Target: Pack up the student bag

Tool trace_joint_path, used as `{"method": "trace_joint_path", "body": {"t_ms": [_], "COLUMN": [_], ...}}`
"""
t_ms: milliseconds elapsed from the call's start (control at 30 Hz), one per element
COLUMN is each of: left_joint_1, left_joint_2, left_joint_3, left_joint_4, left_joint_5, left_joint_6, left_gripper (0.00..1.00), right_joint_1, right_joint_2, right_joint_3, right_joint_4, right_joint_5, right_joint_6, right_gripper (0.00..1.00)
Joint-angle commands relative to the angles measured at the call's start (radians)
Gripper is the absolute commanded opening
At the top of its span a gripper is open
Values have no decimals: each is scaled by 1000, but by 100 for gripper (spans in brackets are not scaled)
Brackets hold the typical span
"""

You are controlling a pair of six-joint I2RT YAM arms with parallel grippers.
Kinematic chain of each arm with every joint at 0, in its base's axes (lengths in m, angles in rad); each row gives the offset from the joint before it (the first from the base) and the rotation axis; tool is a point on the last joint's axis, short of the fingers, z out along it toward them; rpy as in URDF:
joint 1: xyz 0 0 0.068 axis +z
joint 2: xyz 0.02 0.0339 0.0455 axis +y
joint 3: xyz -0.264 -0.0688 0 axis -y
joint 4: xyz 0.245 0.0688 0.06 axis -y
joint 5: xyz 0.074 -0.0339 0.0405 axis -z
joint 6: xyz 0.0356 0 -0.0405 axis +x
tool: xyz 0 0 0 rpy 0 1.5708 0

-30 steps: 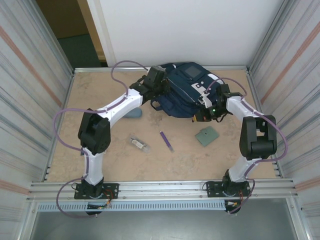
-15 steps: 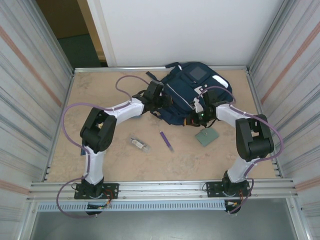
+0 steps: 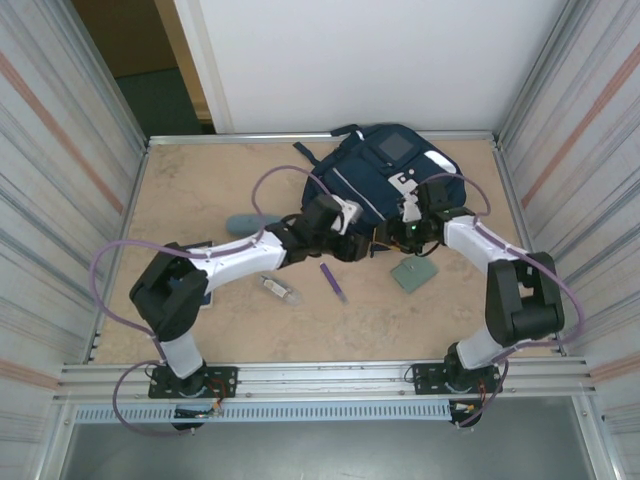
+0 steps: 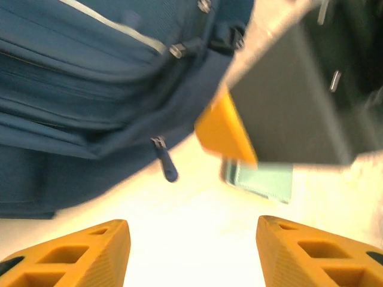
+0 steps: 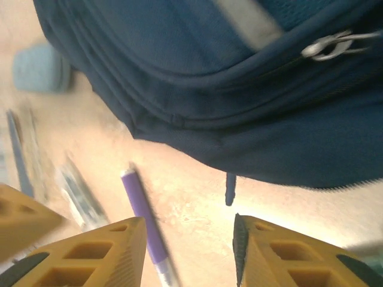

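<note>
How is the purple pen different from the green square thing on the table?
The purple pen is long and thin; the green square is flat and wide. The pen lies mid-table; the square lies further right. Both rest on the table, outside the student bag.

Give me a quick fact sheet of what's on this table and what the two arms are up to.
Bag: navy backpack, lying at the far side of the table
Left gripper: open, empty, low by the backpack's near edge
Right gripper: open, empty, at the same edge, facing the left one
Loose items: purple pen, green square card, small clear tube, pale blue oval thing
Where they lie: all on the table, outside the backpack
Inside the backpack: cannot tell
</note>
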Motion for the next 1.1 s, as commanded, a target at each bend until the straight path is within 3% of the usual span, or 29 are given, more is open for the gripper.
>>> {"method": "trace_joint_path", "body": {"t_ms": [0, 333, 500, 700, 867, 933, 1000, 1067], "left_joint_1": [-13, -77, -80, -81, -83, -83, -83, -85], "left_joint_2": [53, 271, 367, 462, 504, 511, 501, 469], "left_joint_3": [32, 202, 309, 405, 421, 426, 421, 404], "left_joint_4": [7, -40, -125, -223, -230, -239, -239, -230], "left_joint_5": [-96, -211, -286, -371, -396, -404, -398, -391], "left_joint_6": [62, -62, -130, -190, -185, -178, -164, -142], "left_gripper": [59, 65, 66, 56, 36, 16, 3, 0], "right_joint_1": [-48, -57, -40, -19, -18, -16, -19, -23], "right_joint_2": [-59, -30, 48, 98, 117, 118, 119, 116], "right_joint_3": [-25, -96, -52, -38, -43, -57, -75, -81], "right_joint_4": [-55, 102, 114, 169, 184, 191, 207, 208], "right_joint_5": [47, 75, 91, 86, 108, 126, 126, 121], "right_joint_6": [171, 589, 650, 690, 734, 745, 766, 779], "right_gripper": [45, 50, 51, 51, 51, 49, 47, 45]}}
